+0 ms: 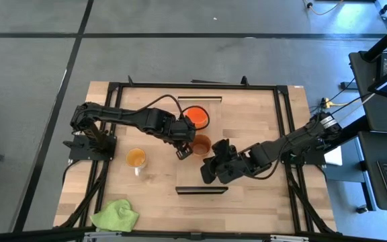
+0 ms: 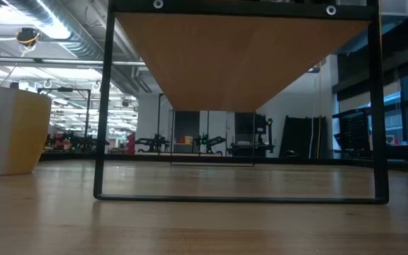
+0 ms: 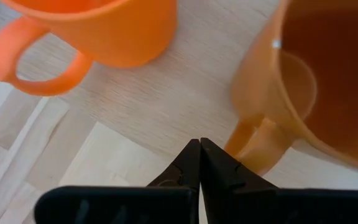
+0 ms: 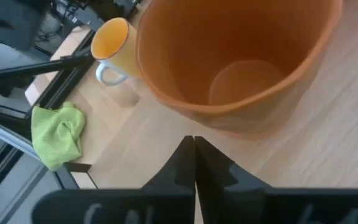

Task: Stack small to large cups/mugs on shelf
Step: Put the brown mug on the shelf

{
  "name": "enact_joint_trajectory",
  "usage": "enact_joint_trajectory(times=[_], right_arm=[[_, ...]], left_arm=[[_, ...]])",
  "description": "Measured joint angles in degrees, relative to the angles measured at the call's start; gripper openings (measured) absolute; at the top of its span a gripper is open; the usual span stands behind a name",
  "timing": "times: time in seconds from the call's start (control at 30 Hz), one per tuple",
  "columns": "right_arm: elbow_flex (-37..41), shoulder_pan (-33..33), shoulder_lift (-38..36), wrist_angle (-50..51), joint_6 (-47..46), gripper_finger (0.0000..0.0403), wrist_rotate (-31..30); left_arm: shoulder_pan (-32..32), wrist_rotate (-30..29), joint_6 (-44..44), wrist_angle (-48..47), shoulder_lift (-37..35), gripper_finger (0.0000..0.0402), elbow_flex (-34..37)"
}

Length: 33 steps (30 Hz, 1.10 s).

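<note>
Where both arms meet, two mugs (image 1: 200, 143).

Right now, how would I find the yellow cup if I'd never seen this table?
Start at the wooden table and look toward the left arm's side. The yellow cup stands alone there, above the green cloth. Unlike the two orange-brown mugs between the grippers, it has a white handle.

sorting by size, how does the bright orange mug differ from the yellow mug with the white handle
The bright orange plastic mug has an orange handle and looks wider-mouthed; the yellow mug has a white handle and looks smaller. The orange one stands near the table's far edge, the yellow one alone, nearer the lime-green cloth. Both stand upright and ungripped.
</note>
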<state>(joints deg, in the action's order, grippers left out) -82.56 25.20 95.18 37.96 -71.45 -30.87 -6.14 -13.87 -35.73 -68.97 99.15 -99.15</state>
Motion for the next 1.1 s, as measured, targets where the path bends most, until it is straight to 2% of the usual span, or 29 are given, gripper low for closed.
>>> enact_joint_trajectory(times=[0.3,0.47,0.7,0.93,1.1], right_arm=[[0.00,-1.13,0.00,0.00,1.68,0.0000,1.12],[0.00,-1.11,0.00,-0.35,2.30,0.0000,1.88],[0.00,-1.26,-0.02,-2.47,4.32,0.0000,2.60],[0.00,-1.30,-0.02,2.74,4.24,0.0000,3.57],[0.00,-1.59,-0.02,3.87,4.38,0.0000,3.95]], left_arm=[[-1.21,-0.11,-0.02,-0.22,0.00,0.0000,0.00],[-0.62,-0.72,0.28,-3.29,-0.12,0.0000,0.00],[-0.36,-4.42,-1.43,-4.15,-5.14,0.0000,-0.04],[-2.67,-9.06,-6.12,-4.50,-11.02,0.0000,-0.04],[-4.64,-11.14,-8.07,-5.72,-11.52,0.0000,-0.07]])
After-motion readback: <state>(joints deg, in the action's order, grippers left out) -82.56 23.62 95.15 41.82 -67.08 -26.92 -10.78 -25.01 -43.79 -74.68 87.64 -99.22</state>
